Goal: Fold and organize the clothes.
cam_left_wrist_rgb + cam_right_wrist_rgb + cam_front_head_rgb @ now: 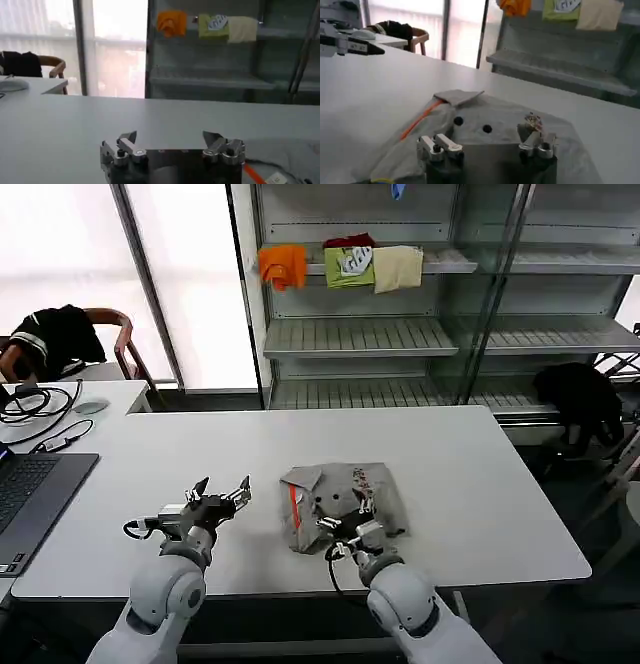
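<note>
On the white surface (480, 474) near the shelves (400, 334), the folded shirt (345, 504) lies under the spread right hand (345, 519), while the left hand (225, 491) hovers spread and empty beside it.

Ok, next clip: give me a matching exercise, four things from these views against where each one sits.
Things:
1. grey shirt
2. left end effector
3. right end effector
4. laptop

Places:
A. over the bare tabletop beside the shirt, fingers apart
B. at the table's left edge
C. folded on the white table, orange inner collar showing
D. over the folded shirt, fingers apart

Pairs: 1-C, 2-A, 3-D, 4-B
</note>
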